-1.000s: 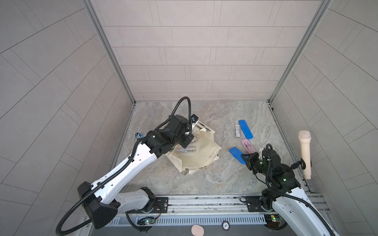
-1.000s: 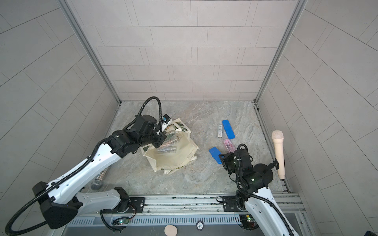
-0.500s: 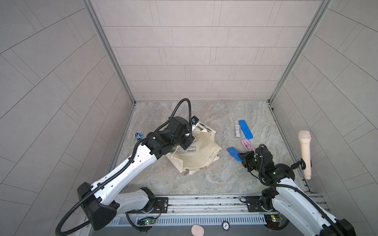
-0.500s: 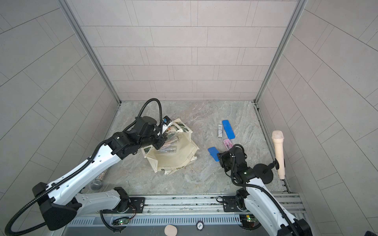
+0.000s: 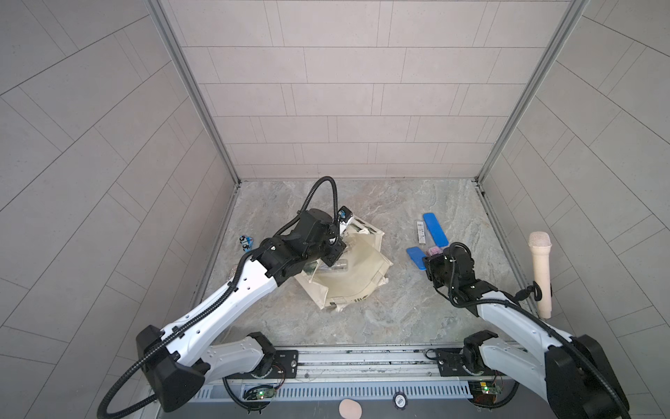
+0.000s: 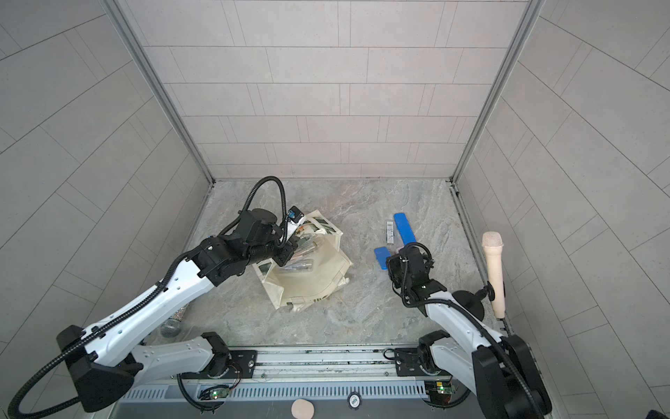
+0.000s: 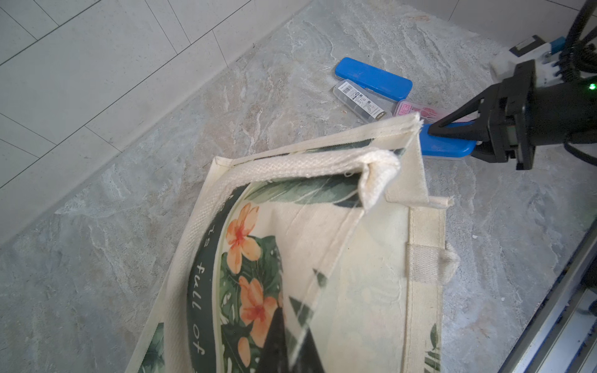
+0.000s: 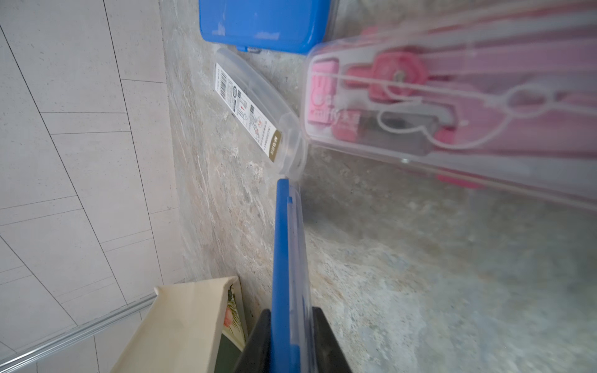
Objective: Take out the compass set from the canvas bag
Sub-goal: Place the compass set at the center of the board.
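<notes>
Left gripper (image 6: pixel 286 255) pinches the rim of the cream-white canvas bag (image 5: pixel 357 281) at the middle of the marble worktop (image 5: pixel 362 326); right gripper (image 8: pixel 289 323) clamps a flat blue plastic compass-set case (image 7: pixel 447 148) toward the right edge, seemingly awaiting set-down and release.

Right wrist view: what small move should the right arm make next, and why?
Probably keep the jaws shut and carry on toward the back of the worktop: the right gripper is shut on the blue case, already outside the canvas bag, beside the pink case.
</notes>
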Available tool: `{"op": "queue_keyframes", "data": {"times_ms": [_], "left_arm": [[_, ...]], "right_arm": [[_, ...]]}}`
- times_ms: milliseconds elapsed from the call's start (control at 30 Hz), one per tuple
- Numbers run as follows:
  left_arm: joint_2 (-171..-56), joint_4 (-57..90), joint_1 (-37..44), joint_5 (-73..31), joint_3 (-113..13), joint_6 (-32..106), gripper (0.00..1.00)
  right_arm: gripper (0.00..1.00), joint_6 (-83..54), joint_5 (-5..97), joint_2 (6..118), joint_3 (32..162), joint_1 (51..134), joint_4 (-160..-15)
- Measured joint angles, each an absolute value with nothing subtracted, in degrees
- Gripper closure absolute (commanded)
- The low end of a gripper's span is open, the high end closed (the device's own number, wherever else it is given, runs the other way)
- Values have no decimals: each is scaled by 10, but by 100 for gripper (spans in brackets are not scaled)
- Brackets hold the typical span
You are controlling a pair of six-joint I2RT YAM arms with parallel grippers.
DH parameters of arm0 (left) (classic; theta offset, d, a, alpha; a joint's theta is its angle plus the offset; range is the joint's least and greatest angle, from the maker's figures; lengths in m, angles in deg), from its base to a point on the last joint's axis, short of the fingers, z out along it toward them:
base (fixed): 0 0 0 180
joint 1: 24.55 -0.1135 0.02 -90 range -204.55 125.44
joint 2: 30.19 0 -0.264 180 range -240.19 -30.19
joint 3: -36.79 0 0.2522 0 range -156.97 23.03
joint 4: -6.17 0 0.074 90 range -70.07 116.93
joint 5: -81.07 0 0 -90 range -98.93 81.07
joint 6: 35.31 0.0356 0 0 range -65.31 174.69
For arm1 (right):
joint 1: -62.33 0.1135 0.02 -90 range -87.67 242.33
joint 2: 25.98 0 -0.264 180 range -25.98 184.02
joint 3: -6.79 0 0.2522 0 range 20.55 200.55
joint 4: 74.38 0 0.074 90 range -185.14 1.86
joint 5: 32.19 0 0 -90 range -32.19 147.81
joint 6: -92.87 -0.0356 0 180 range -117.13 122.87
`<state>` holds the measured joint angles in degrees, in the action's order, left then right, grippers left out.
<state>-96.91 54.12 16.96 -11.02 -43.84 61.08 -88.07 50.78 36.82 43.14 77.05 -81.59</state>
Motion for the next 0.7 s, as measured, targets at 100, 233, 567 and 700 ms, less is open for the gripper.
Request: {"op": "queue_keyframes", "data": {"times_ms": [100, 233, 567, 700], "left_arm": [[-968, 540, 170, -113, -436, 611, 100], [-964, 540, 170, -113, -434, 611, 100], [-957, 541, 170, -116, -430, 612, 100], [-957, 541, 170, -116, -430, 617, 100]], "right_arm": [[78, -878, 487, 458, 481, 769, -774], [77, -867, 465, 546, 546, 770, -746], [72, -846, 466, 653, 625, 742, -720], [57, -845, 466, 680, 628, 742, -701]]}}
